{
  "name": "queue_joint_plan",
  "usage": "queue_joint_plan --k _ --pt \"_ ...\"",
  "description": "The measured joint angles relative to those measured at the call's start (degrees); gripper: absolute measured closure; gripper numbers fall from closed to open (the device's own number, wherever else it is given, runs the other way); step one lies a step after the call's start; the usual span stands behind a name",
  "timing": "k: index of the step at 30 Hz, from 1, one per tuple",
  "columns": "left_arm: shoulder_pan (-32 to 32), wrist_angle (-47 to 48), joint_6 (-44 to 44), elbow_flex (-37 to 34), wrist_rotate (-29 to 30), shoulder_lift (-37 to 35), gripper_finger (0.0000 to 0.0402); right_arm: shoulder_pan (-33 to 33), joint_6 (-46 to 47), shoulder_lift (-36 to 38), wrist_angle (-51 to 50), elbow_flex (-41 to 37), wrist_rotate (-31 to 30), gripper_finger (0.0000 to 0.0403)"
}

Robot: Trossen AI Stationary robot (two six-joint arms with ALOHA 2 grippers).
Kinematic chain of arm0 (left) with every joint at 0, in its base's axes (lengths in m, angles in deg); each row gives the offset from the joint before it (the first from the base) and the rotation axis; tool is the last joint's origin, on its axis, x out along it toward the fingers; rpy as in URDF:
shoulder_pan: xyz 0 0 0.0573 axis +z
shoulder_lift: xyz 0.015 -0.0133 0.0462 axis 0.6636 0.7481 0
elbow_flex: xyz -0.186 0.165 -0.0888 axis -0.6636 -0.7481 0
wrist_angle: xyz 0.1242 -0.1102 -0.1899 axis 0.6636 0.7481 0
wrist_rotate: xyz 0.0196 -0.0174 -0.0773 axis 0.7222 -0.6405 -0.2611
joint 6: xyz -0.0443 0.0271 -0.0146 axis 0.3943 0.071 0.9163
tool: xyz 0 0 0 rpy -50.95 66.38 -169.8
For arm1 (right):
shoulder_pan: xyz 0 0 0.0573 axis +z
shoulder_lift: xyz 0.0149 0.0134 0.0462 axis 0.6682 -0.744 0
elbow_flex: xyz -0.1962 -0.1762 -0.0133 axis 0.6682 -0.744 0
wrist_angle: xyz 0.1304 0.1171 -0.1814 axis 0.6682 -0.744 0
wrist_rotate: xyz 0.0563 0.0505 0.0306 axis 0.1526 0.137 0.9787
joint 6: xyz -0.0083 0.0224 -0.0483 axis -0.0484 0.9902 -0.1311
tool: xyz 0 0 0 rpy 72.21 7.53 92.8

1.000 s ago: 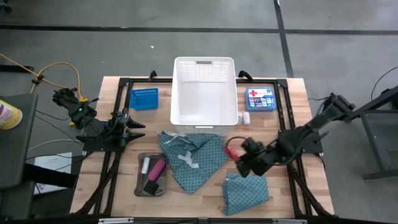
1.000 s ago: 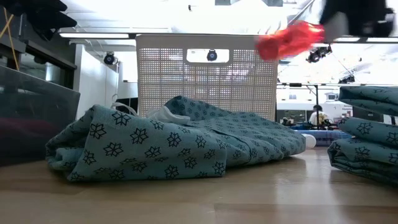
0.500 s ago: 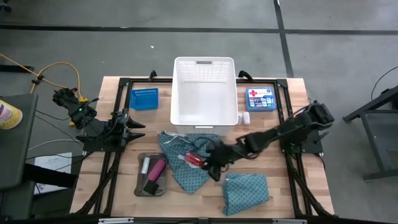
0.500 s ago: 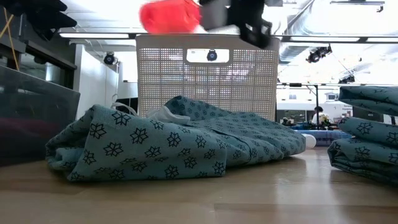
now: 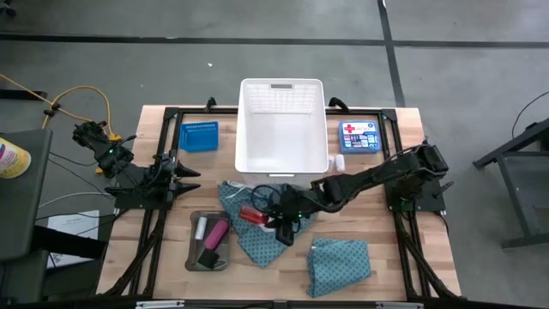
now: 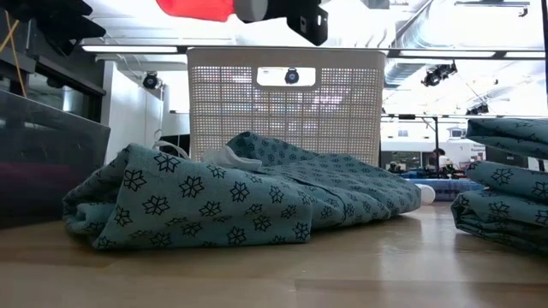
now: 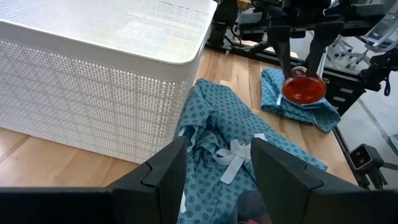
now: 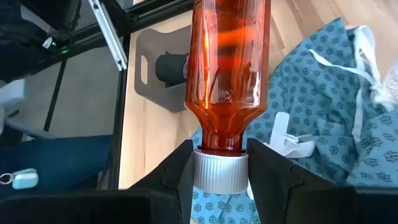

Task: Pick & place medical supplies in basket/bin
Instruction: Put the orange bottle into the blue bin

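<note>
My right gripper is shut on a translucent red bottle with a white cap and holds it in the air over the left part of the spread teal dotted cloth. That cloth lies crumpled on the table, its white ties on top. A second teal cloth lies folded near the table's near edge. The grey tray holds the pink cylinder, white tube and black block. My left gripper waits open at the table's left. My right gripper pinches the red bottle by its white cap, one finger on each side. The fingers slant down from the table's right. The bottle sticks out past them toward the table's left, lifted clear above the cloth.
The large white slotted basket stands behind the spread cloth at the table's far middle. The small blue mesh basket is to its left, the flat blue box with a red cross to its right, with a small white piece beside it.
My right arm has swung toward the table's left, carrying the red bottle from beside the right edge of the spread cloth to above its left part. The gripper has stayed shut on the bottle. The cloths have kept still.
</note>
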Motion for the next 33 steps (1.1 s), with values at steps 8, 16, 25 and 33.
queue_joint_plan --k 8,16,25,33 --pt "0.0 0.0 0.0 0.0 0.0 0.0 0.0229 0.0 0.0 0.0 0.2 0.0 -0.2 0.0291" --pt "0.0 -0.2 0.0 0.0 0.0 0.0 0.0229 0.0 0.0 0.0 0.2 0.0 -0.2 0.0291" --pt "0.0 -11.2 -17.8 0.0 -2.7 2.8 0.0229 -0.1 0.0 0.0 0.6 -0.1 0.5 0.0291" --pt "0.0 -25.8 -45.9 0.0 -4.8 14.3 0.0229 -1.2 3.9 0.0 7.6 -0.1 8.1 0.0291"
